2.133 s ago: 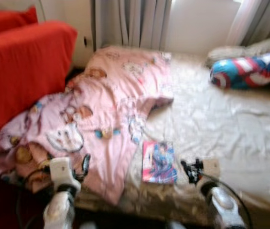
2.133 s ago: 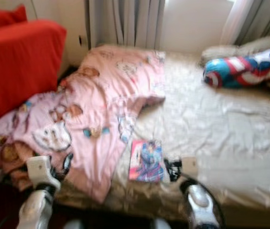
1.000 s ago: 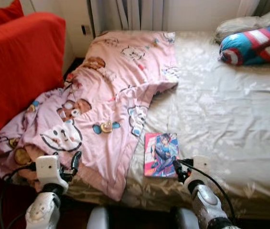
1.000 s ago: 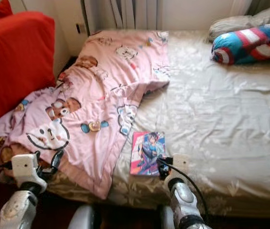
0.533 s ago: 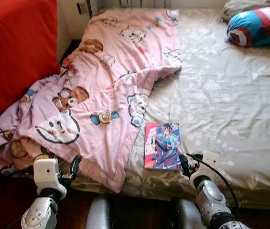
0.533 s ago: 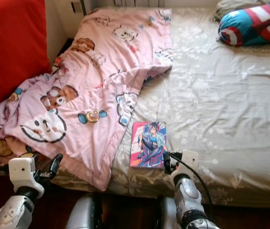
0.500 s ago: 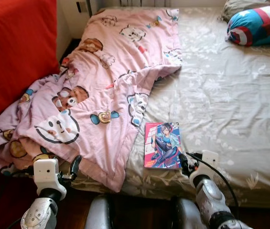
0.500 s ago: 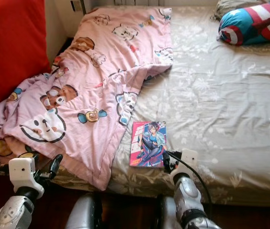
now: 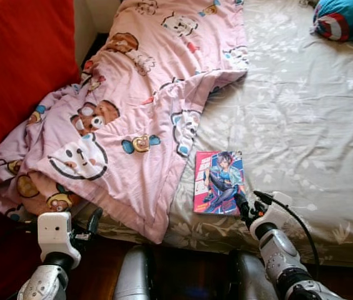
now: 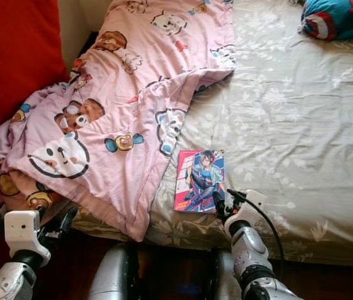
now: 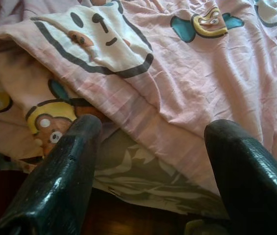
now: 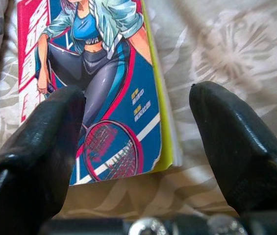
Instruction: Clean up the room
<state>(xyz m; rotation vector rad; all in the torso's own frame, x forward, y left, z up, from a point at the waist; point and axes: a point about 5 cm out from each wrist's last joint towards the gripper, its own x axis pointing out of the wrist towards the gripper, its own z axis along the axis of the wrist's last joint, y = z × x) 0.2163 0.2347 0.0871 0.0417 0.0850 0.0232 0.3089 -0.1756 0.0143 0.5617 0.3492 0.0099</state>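
Right tool [image 12: 133,147] spread wide over book [image 12: 99,88]; left tool [image 11: 153,161] likewise, near blanket [image 9: 132,112].

A bed [image 9: 301,119] covered by a beige sheet with a pale floral print carries everything here. A pink cartoon-print blanket [image 9: 132,106] lies rumpled over its left half, one edge hanging past the near side, and a comic book [image 9: 218,182] with a colourful cover lies flat on the sheet just beside that blanket, near the bed's front edge. At the far right corner rests a blue, red and white cushion [image 9: 345,17], well apart from the book.
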